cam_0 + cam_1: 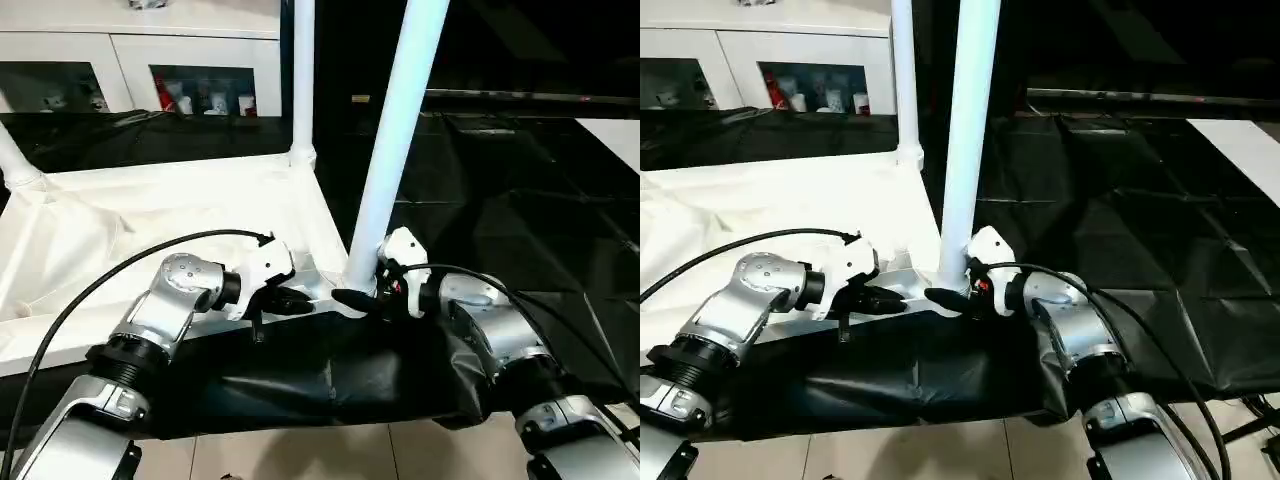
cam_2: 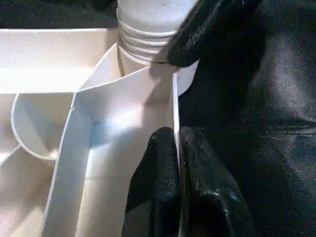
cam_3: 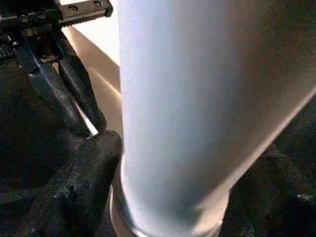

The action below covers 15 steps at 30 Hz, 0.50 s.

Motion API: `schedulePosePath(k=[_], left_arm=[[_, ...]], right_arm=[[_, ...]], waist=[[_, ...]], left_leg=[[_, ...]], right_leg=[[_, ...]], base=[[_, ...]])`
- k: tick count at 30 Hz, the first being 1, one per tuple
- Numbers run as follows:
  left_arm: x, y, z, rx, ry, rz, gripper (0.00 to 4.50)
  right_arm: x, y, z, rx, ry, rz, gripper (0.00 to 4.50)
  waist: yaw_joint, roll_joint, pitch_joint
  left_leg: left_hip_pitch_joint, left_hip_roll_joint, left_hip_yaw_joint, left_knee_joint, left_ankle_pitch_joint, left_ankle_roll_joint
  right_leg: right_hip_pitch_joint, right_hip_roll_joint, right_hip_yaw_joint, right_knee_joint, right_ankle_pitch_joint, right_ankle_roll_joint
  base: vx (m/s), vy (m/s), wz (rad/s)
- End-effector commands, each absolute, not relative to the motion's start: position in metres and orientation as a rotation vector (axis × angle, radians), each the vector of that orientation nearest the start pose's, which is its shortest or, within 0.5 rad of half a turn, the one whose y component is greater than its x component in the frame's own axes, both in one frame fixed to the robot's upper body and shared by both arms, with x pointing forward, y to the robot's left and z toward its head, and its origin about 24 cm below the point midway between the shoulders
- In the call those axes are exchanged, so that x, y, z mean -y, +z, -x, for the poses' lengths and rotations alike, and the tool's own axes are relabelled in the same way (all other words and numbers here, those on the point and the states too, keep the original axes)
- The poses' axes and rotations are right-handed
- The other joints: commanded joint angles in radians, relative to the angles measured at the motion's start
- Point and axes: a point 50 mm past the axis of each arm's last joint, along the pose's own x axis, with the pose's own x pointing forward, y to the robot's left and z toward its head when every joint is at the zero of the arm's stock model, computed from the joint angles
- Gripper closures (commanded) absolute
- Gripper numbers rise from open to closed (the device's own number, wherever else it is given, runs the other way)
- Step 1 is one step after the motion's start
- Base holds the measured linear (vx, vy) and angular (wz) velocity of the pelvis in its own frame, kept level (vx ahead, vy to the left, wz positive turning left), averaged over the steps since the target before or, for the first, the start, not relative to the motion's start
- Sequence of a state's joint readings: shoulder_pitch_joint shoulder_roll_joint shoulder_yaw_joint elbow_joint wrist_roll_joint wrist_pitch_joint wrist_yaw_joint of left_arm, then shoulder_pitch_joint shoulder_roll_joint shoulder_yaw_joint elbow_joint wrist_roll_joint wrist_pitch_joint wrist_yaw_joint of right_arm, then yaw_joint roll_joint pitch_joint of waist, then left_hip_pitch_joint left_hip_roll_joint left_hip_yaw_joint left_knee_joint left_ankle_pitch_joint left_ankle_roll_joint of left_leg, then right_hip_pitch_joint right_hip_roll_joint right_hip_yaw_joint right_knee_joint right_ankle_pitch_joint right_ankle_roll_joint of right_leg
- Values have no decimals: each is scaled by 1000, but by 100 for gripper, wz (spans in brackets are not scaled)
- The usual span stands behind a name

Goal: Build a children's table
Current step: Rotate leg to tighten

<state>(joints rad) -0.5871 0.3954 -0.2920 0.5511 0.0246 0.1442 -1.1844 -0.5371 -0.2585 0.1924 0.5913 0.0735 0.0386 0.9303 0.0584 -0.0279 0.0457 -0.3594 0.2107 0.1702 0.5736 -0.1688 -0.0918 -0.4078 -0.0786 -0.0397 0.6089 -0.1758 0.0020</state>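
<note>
Children's table (image 1: 150, 215): white top, inverted, ribbed underside up, on the black-draped bench (image 1: 520, 200), near edge set back from the bench's front edge.

Legs: one upright at far corner socket (image 1: 303, 80); another partly seen at the far left corner (image 1: 15, 165); third (image 1: 395, 140) standing in the near right corner socket, no thread exposed above the collar.

Left gripper (image 2: 175, 163): closed on the top's thin near rim, just beside that socket, steadying.

Right gripper (image 1: 362, 292): clamped round the third leg's base, fingers either side.

Step in hand, by judgement: seating the third leg. Next: turn or press until fully seated, rim held firm.
</note>
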Motion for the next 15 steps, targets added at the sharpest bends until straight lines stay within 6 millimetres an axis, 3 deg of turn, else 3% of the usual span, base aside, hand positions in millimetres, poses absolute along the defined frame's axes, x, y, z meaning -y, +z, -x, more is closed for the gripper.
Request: schedulePosePath(k=[1, 3, 7, 9, 15], left_arm=[[-135, 42, -310, -538, -1346, -432, 450], [-136, 42, -310, -542, -1349, -434, 450], [-136, 42, -310, -544, -1349, -436, 450], [-136, 42, -310, -547, -1349, -437, 450], [-138, 41, -309, -554, -1349, -439, 450]], right_arm=[[122, 50, -322, -248, 1071, 204, 88], [122, 49, -321, -254, 1071, 188, 102], [122, 48, -320, -264, 1074, 178, 124], [123, 46, -319, -274, 1079, 182, 156], [126, 43, -318, -302, 1086, 188, 173]], waist=[[-1, 5, -57], [-2, 9, -56], [-1, 8, -57], [-1, 8, -57], [-1, 8, -56]], left_leg=[[5, 11, 6, -68, -288, 13], [6, 11, 6, -69, -301, 10], [5, 11, 5, -69, -300, 7], [5, 11, 5, -69, -297, 8], [6, 12, 5, -69, -304, 7]], right_leg=[[45, -41, 31, -76, -251, -207], [43, -41, 31, -78, -261, -207], [45, -41, 31, -77, -255, -209], [45, -42, 31, -76, -247, -212], [45, -42, 31, -77, -256, -212]], base=[[0, 0, 0], [0, 0, 0], [0, 0, 0], [0, 0, 0], [0, 0, 0]])
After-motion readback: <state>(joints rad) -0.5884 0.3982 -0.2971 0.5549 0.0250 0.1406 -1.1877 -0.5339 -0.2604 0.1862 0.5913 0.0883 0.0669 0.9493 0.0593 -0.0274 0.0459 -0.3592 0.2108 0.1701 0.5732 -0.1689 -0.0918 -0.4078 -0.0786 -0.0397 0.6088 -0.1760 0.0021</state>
